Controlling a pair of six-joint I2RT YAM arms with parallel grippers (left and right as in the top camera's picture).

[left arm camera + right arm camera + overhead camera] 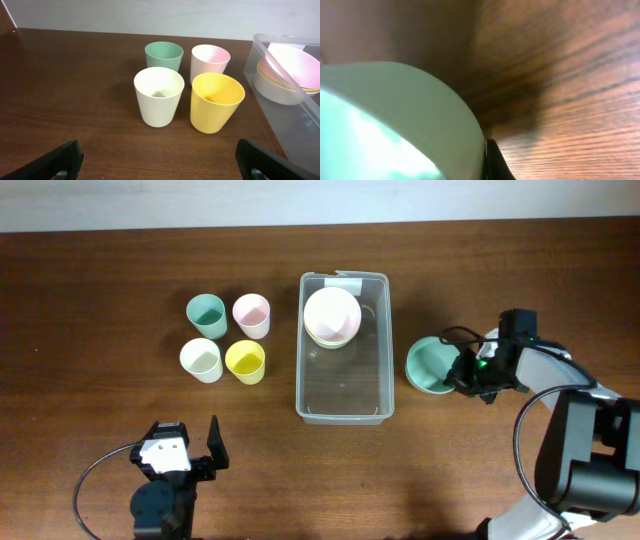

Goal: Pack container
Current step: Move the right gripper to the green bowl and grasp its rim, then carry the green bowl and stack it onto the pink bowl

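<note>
The clear container (pixel 345 385) stands mid-table and holds a stack of pastel bowls, pink on top (pixel 332 315). It also shows in the left wrist view (pixel 295 117) with the bowls (pixel 290 70). A green bowl (pixel 428 365) sits on the table right of the container. My right gripper (pixel 466 372) is at its right rim. In the right wrist view one finger (pixel 495 162) presses the bowl's outer wall (pixel 395 125); the other finger is hidden. My left gripper (pixel 185 445) is open and empty near the front edge (pixel 160 167).
Four pastel cups stand left of the container: green (pixel 206 315), pink (pixel 251 314), white (pixel 201 360) and yellow (pixel 245 361). They show ahead of the left gripper: green (pixel 163 55), pink (pixel 210 59), white (pixel 159 95), yellow (pixel 216 100).
</note>
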